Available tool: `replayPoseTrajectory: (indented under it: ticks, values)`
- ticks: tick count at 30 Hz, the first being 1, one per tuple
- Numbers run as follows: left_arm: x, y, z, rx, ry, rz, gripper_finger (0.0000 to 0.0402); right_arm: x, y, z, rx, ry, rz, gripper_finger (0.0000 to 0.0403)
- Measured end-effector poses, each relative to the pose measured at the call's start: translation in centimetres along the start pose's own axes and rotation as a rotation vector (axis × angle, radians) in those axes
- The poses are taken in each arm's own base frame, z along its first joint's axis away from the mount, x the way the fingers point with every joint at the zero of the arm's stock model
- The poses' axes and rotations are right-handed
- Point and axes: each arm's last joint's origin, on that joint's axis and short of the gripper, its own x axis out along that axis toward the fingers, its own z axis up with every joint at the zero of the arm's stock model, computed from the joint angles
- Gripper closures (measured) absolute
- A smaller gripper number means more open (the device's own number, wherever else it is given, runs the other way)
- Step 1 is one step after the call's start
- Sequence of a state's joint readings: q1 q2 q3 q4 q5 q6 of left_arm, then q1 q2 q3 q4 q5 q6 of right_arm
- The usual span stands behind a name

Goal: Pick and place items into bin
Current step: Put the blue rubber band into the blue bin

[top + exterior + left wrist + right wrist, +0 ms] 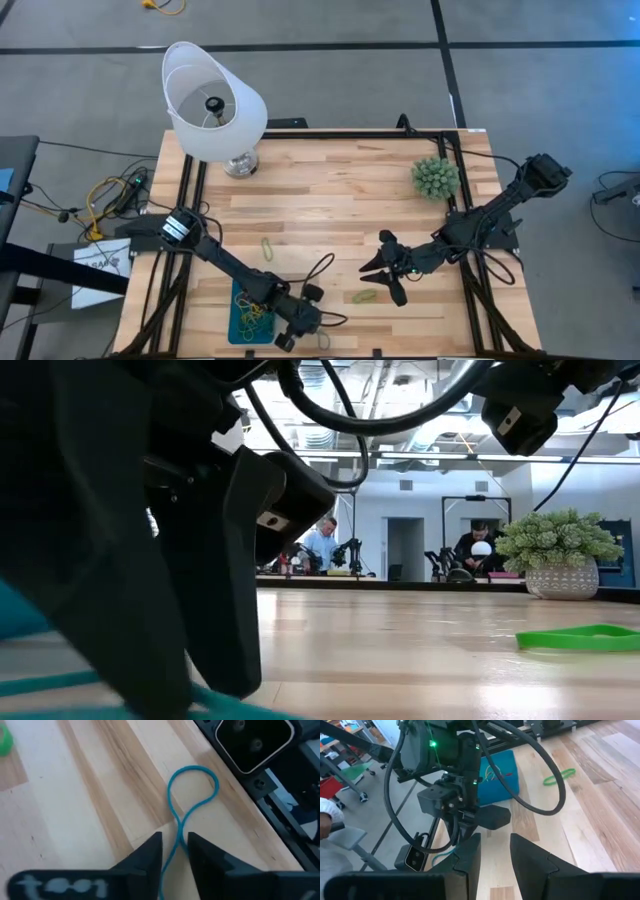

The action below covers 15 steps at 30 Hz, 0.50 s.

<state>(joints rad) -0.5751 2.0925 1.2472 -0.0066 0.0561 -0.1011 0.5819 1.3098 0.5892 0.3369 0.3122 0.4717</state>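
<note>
Just beside the shallow teal-blue bin (240, 322), the left claw (175, 851) is straddling a thin blue rubber-band loop (192, 795) on the wooden counter (330, 190), fingers parted, not yet clenched; next, pinching and lifting it into the bin.

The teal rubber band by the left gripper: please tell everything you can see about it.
The teal rubber band is a thin, floppy loop, twisted into a figure-eight, lying flat on the light wooden table near its black frame edge. Its crossing and lower strand run between the left gripper's two dark fingers, which stand close on either side; whether they pinch it cannot be told.
</note>
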Motion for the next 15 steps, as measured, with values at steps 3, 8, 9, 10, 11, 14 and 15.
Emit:
replayPoseTrajectory:
  ticks: [3,8,9,10,11,14,15]
  values:
    - [-0.1,-0.2,0.1,0.035,-0.001,-0.025,0.0375,0.0,0.0,0.0,0.000,0.000,0.000,0.0305]
    - [-2.1,-2.2,1.7,0.142,0.001,-0.063,0.0398,0.0,0.0,0.0,0.000,0.001,0.000,0.0305]
    - [-3.3,-2.7,2.5,0.160,0.003,-0.048,0.0400,0.0,0.0,0.0,0.000,0.001,0.000,0.0305]
    - [-4.5,-3.1,3.2,0.171,0.014,-0.016,0.0400,0.0,0.0,0.0,0.000,0.001,0.000,0.0305]
    - [-5.7,-3.6,3.8,0.181,0.027,0.023,0.0400,0.0,0.0,0.0,0.000,0.001,0.000,0.0305]
    - [-9.5,-4.7,5.2,0.208,0.052,0.129,0.0401,0.0,0.0,0.0,0.000,0.000,0.000,0.0305]
    - [-11.0,-5.3,5.8,0.217,0.034,0.152,0.0401,0.0,0.0,0.0,0.000,0.001,0.000,0.0305]
